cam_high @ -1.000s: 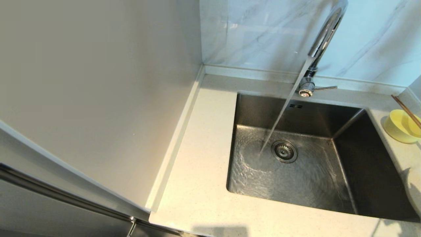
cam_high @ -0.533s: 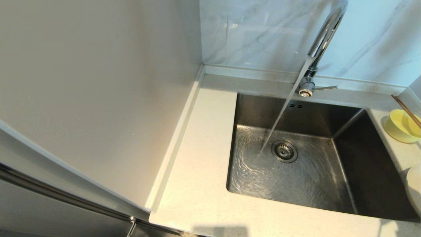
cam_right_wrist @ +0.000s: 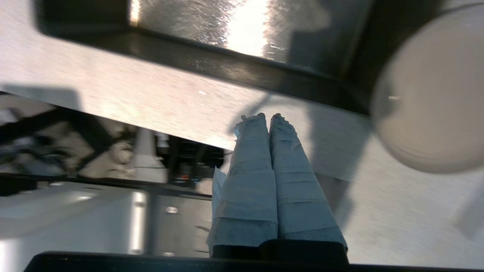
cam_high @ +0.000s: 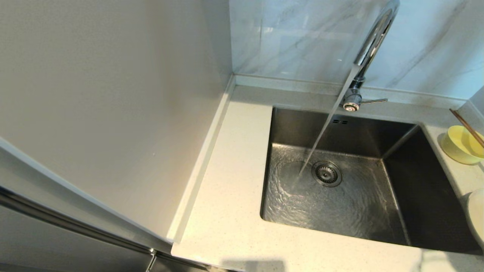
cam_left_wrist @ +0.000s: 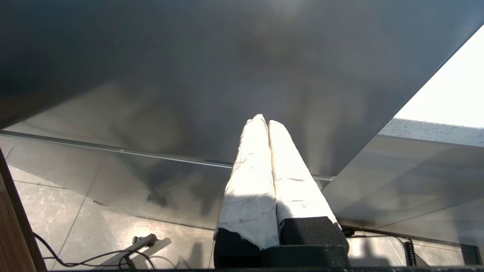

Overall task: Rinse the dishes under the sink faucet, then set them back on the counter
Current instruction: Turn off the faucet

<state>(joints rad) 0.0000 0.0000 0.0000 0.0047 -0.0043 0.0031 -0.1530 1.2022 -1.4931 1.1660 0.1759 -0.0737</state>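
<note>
Dishes sit right of the sink (cam_high: 340, 181): yellow bowl (cam_high: 459, 144) seemingly holding a chopstick (cam_high: 467, 127), plate (cam_high: 477, 219) nearer. Water runs as before. Both pincers, left (cam_left_wrist: 264, 121) and right (cam_right_wrist: 264, 117), are pressed together.

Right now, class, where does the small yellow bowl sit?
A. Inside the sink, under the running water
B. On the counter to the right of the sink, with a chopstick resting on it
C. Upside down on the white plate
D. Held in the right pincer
B: in the head view the yellow bowl stands on the counter right of the sink, a chopstick across its rim.
</note>
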